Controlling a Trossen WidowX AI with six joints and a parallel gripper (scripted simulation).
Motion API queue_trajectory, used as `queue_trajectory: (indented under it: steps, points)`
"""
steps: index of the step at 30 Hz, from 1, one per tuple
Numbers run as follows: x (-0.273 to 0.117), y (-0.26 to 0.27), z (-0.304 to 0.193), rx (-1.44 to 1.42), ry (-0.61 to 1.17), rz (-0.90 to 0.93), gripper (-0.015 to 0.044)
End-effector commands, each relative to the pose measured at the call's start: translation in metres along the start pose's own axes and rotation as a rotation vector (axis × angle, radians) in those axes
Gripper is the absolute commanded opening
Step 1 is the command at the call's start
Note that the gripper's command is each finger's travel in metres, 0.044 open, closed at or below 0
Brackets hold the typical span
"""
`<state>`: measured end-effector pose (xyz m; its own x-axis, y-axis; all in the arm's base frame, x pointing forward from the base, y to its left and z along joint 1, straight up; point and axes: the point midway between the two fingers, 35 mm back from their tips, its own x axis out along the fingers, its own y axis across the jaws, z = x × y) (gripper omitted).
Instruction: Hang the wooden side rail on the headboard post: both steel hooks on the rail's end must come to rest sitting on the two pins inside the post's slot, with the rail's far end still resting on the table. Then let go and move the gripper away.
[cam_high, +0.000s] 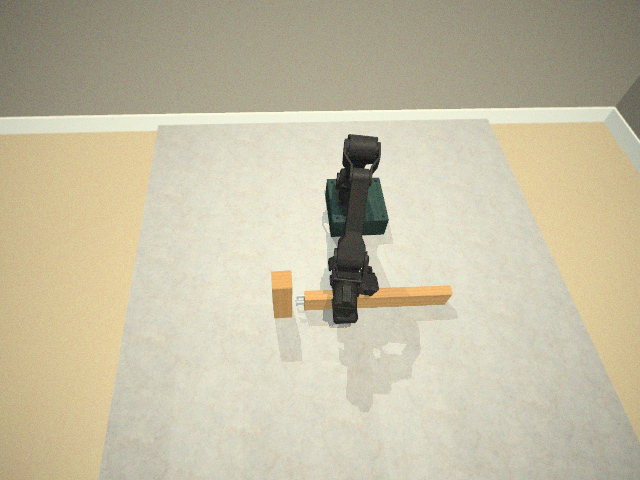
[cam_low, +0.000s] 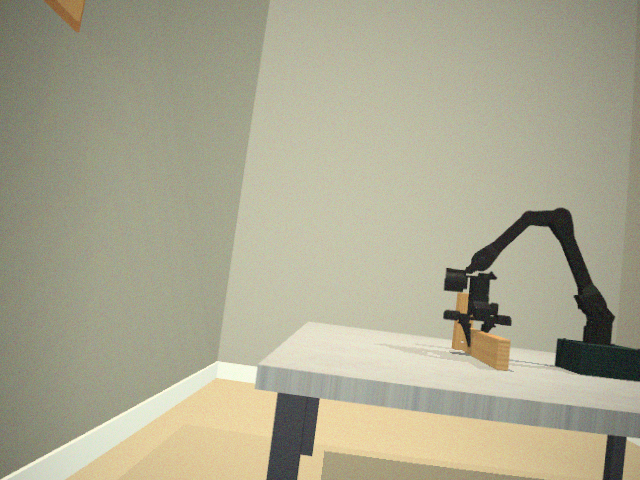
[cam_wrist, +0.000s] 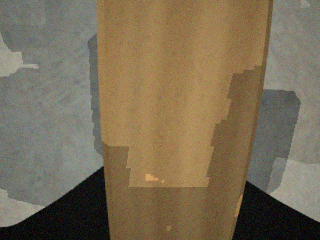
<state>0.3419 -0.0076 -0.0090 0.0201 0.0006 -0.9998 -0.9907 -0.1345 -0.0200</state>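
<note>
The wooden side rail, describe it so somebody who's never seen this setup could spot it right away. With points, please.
On the pale grey table (cam_high: 206, 387) (cam_low: 413, 377), find the black robot arm (cam_high: 356, 206) (cam_low: 578, 258). Its gripper is closed on the long, straight bar of orange-brown wood, the side rail (cam_high: 408, 296) (cam_low: 490, 349) (cam_wrist: 160, 100). Unlike the short upright wooden post (cam_high: 282, 302) (cam_low: 461, 310) nearby, it lies lengthwise and has small steel hooks (cam_high: 299, 300) on one end.

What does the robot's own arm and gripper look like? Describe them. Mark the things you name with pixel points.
The arm (cam_high: 356, 206) (cam_low: 509, 236) is matte black, with slim links and rounded joint housings. The gripper (cam_low: 478, 338) is black too, with tapered, pointed fingers. No cables or markings can be made out.
</note>
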Motion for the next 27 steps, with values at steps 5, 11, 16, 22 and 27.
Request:
queue_trajectory:
  steps: [5, 11, 16, 22, 27]
  points:
    - [-0.0082, -0.0034, -0.0001, -0.001, 0.000, -0.020, 0.0000]
    - [-0.0092, -0.0034, -0.0001, -0.001, 0.000, -0.020, 0.0000]
    - [-0.0101, -0.0034, -0.0001, -0.001, 0.000, -0.020, 0.0000]
    - [-0.0111, -0.0034, -0.0001, -0.001, 0.000, -0.020, 0.0000]
    - [-0.0119, -0.0033, -0.0001, -0.001, 0.000, -0.020, 0.0000]
